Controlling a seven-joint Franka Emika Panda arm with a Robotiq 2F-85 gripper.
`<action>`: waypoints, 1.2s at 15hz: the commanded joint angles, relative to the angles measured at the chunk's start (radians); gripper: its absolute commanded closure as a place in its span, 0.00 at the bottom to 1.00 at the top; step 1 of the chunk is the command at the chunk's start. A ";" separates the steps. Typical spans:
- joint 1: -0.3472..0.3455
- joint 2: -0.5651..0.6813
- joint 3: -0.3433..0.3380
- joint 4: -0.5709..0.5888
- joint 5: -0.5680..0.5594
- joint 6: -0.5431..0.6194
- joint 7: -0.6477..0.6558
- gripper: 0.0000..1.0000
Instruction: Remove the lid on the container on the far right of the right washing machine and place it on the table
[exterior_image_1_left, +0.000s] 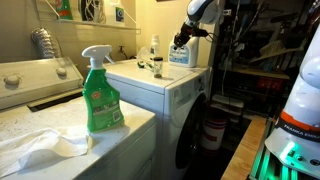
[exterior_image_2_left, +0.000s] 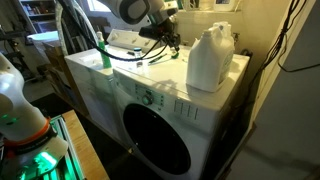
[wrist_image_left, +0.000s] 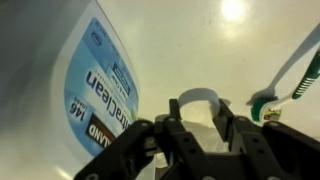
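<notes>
Dim laundry room. On the front-loading washing machine's flat top, the detergent jug stands upright. The gripper hangs just beside its label side, and the fingers seem clenched on the small white lid. A green-and-white toothbrush-like item lies opposite the jug, so setting the lid down likely needs a bare spot.

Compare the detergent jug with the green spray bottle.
The detergent jug is whitish with a blue label; the spray bottle is green with a white trigger head. The jug stands on the front-loading washer, the spray bottle on a nearer white top. Both stand upright.
</notes>
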 joint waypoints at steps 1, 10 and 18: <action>0.000 0.081 0.009 -0.071 -0.011 0.170 0.050 0.87; 0.003 0.235 -0.002 -0.078 -0.061 0.336 0.120 0.87; -0.006 0.239 -0.001 -0.075 -0.070 0.320 0.148 0.32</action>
